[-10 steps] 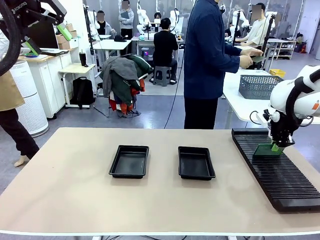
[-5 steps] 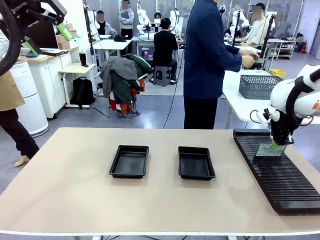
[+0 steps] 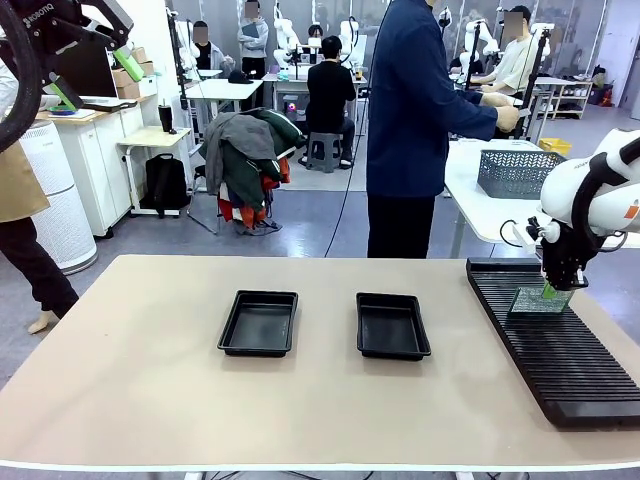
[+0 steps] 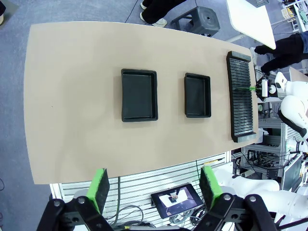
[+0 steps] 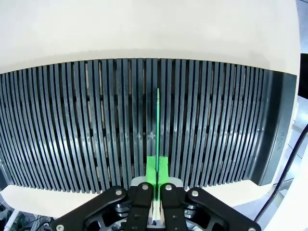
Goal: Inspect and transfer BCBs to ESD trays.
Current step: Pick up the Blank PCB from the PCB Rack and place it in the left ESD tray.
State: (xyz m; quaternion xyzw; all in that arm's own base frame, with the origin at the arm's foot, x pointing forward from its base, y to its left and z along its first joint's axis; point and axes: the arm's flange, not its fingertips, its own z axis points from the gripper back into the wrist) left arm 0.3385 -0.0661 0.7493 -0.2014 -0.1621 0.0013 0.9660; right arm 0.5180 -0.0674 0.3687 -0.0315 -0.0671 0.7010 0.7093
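Gripped a board at the rack; checking still to come.
Pinching the top edge of a green board (image 3: 538,301) with the right end effector (image 3: 549,291), pressed together on it; it stands edge-on just below the fingers, at the black rack (image 3: 560,360). Cannot tell whether its lower edge is fully clear. Likely next: any lifting still needed, then inspecting, then carrying to the nearer tray (image 3: 392,325) or the farther tray (image 3: 260,322), both bare, well off to that end effector's left. Holding nothing in the left end effector (image 4: 154,173), spread wide high over the tabletop (image 4: 72,96).
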